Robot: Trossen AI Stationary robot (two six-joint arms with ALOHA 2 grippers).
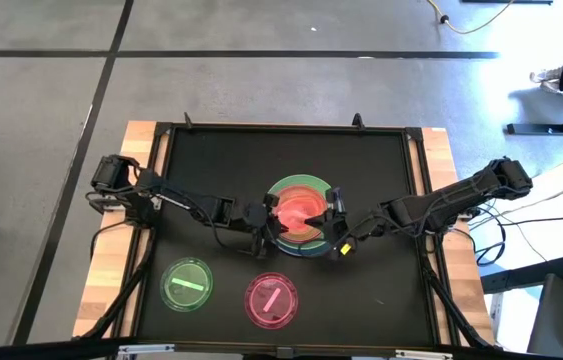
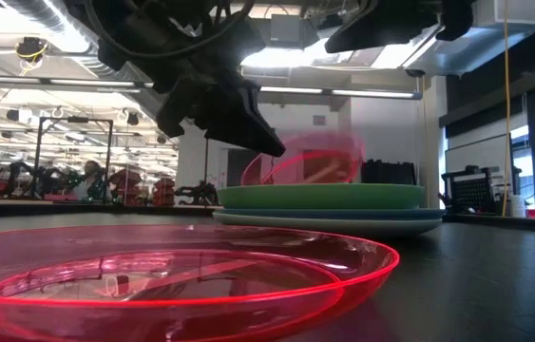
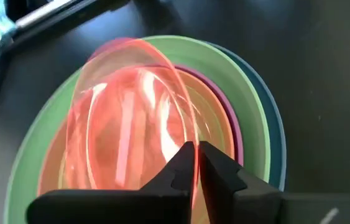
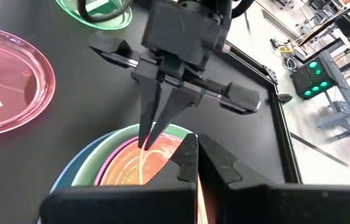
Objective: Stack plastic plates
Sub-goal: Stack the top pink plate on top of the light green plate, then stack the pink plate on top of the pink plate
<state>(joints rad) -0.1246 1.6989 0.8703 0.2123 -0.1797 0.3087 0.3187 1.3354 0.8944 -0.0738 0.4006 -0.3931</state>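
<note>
High view: left gripper [image 1: 264,217] pinches a tilted pink plate [image 1: 299,210] over the stack [image 1: 313,186] at table centre; next, level and release it.

Your left arm is reaching in from nine o'clock, elbow low, its left hand [image 1: 269,218] arriving at the middle of the worktop with fingers [image 4: 153,118] pinched together and pointing down. Your right arm is stretching in from three o'clock, and its right hand [image 1: 333,212] is meeting the other one there, fingers [image 4: 190,158] likewise pressed close together.
</note>
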